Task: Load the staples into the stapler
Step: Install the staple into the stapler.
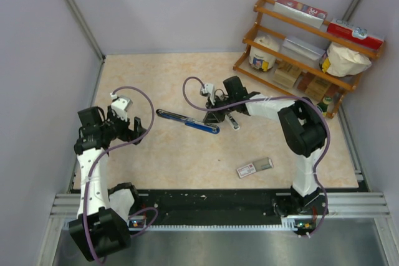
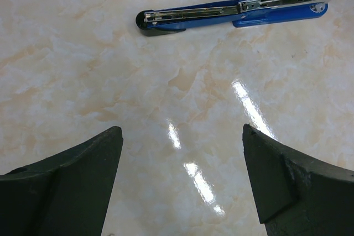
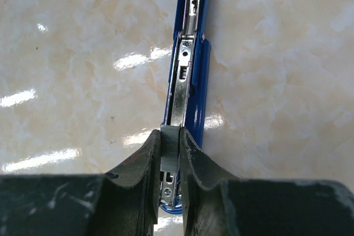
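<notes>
The blue stapler point(image 1: 187, 121) lies opened out flat at the table's centre, its metal channel facing up. It also shows in the left wrist view point(image 2: 221, 15) and the right wrist view point(image 3: 196, 81). My right gripper point(image 3: 171, 136) is shut on a short grey block of staples point(image 3: 171, 146) and holds it directly over the front end of the channel. In the top view the right gripper point(image 1: 215, 114) is at the stapler's right end. My left gripper point(image 2: 180, 130) is open and empty, over bare table to the left of the stapler point(image 1: 133, 124).
The red-and-white staple box point(image 1: 254, 167) with its grey tray slid out lies near the front edge. A small whitish stapler point(image 1: 232, 120) lies just right of my right gripper. A wooden shelf point(image 1: 305, 54) with jars and boxes stands at the back right.
</notes>
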Available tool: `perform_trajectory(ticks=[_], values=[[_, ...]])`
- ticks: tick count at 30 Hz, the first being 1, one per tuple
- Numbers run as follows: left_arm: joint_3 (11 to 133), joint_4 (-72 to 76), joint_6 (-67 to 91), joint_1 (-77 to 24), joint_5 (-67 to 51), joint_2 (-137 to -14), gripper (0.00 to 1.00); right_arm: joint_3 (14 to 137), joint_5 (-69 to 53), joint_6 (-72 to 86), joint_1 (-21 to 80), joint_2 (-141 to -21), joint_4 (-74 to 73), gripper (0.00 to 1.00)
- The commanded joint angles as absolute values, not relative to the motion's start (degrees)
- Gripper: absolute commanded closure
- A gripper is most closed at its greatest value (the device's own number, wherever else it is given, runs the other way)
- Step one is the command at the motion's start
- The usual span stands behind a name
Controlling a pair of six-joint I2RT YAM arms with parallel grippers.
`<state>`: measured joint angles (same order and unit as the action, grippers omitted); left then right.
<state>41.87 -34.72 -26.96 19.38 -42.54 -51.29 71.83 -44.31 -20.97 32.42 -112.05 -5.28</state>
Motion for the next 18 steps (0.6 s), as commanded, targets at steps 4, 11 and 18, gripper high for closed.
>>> perform_trajectory(ticks=[4,11,18], values=[[41.8,-33.7,-27.4,19.8,-43.0,-50.8,0.07,75.8,-44.9,-23.3,32.0,-113.1,-7.8,0.87],[41.7,-33.7,-27.4,19.9,-43.1,-51.0,0.07,75.8,-44.9,-23.5,32.0,-113.0,-8.0,0.86],[41.8,-33.7,-27.4,19.9,-43.1,-51.0,0.07,76.0,-44.0,-23.7,32.4,-113.4,-8.4,0.86]])
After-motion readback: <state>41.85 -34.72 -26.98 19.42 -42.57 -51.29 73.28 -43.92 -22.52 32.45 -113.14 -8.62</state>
